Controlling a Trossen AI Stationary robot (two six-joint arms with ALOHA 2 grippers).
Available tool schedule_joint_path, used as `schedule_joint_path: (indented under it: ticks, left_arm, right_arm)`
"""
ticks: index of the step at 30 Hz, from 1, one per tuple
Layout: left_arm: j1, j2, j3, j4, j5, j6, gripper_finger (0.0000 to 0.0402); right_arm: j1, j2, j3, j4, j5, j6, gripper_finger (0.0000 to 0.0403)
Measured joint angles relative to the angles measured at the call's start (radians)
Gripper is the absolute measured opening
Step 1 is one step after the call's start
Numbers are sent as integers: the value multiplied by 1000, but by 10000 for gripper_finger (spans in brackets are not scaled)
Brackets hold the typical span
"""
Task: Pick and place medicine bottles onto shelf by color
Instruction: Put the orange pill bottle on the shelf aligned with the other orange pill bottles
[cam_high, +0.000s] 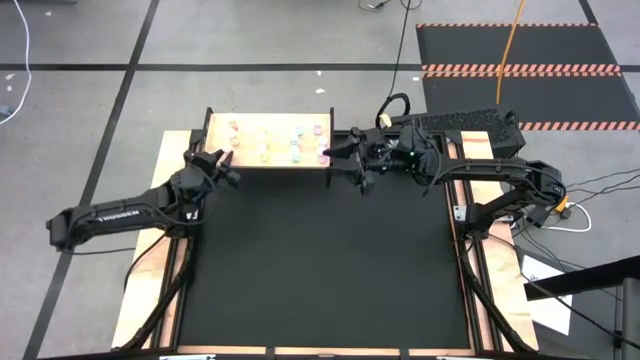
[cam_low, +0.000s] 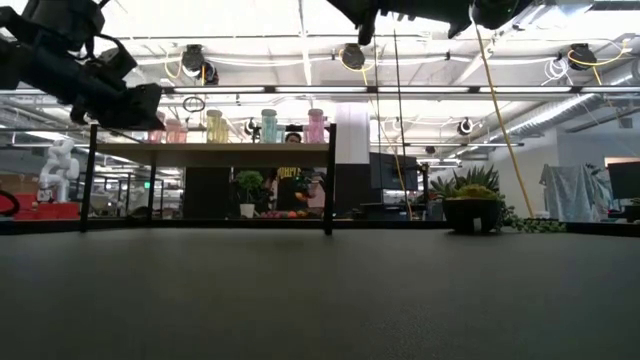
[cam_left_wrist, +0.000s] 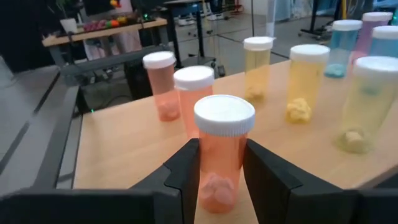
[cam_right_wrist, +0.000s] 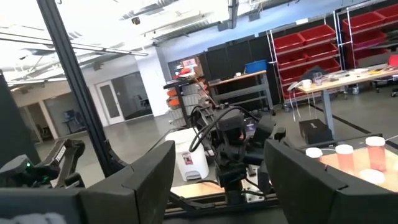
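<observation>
At the shelf's (cam_high: 222, 153) left end, near its front edge, the left gripper (cam_left_wrist: 221, 177) stands with its fingers narrowed around an orange-red medicine bottle (cam_left_wrist: 222, 152), one dark pad on each side of the upper body, the white cap clear above them. From the left wrist view the bottle stands upright with its base at or just on the board; I cannot tell whether its weight already rests there. Two more red bottles (cam_left_wrist: 163, 84) stand behind it in a row toward the back edge, then yellow ones (cam_left_wrist: 303, 81), then blue-teal (cam_left_wrist: 342, 46) and pink nearer the right end.

The bottle looks like thin, stiff plastic, light, with a smooth round wall that could slip or twist in a loose pinch; something small sits loose at its bottom. Holding it by the body, as now, seems the steadiest place, since a grip by the cap would likely tip it.

The right gripper (cam_high: 345, 155) waits just off the shelf's right end, jaws wide apart and holding nothing.
</observation>
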Motion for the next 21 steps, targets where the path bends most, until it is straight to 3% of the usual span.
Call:
schedule_joint_path:
  ticks: [13,21]
  left_arm:
    - [26,2,-12,31,34,-107,121]
    - [26,2,-12,43,29,-93,220]
  right_arm:
    - [0,0,0,2,0,0,240]
    - [0,0,0,-18,0,30,240]
